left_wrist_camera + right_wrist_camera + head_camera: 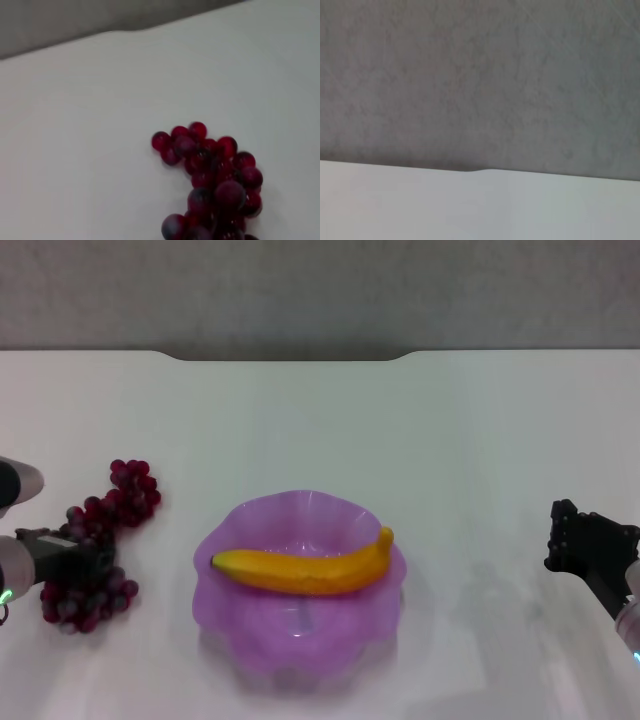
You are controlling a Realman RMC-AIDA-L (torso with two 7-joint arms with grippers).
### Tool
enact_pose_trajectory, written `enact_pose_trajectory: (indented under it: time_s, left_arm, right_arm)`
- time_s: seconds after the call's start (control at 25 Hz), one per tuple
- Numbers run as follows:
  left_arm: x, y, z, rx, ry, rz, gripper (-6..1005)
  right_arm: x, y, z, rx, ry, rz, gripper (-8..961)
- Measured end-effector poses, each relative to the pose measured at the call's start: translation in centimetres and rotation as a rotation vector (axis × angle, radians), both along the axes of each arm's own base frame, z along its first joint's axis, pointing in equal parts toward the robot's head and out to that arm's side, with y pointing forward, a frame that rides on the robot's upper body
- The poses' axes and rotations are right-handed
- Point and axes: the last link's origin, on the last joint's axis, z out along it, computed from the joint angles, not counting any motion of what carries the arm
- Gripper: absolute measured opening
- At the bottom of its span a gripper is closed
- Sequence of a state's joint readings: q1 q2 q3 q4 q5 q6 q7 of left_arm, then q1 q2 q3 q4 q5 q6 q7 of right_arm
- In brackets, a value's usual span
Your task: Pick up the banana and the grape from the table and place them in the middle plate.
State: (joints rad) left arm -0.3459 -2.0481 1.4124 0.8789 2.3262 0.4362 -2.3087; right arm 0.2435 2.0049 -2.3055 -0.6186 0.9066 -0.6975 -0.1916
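Here, the curved yellow banana (pixel 305 570) lies in the scalloped translucent purple plate (pixel 250 625) on the white tabletop (pixel 400 430). The left pincer (pixel 85 562) sits at the dark red grape bunch (pixel 100 540), its opening indiscernible. The right pincer (pixel 575 540) idles well apart, likewise indiscernible; no writing is legible.

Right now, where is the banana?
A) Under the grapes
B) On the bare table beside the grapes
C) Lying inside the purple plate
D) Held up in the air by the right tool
C: the banana lies across the inside of the purple plate, while the grapes sit on the table by the left tool.
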Motion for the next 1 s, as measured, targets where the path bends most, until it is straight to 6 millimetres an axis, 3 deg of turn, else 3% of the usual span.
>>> enact_pose_trajectory:
  time_s: [1.0]
  left_arm:
    - [-0.21, -0.56, 0.33, 0.095, 0.019, -0.036, 396]
  right_arm:
    - [0.27, 0.17, 0.1, -0.002, -0.016, 0.0, 26]
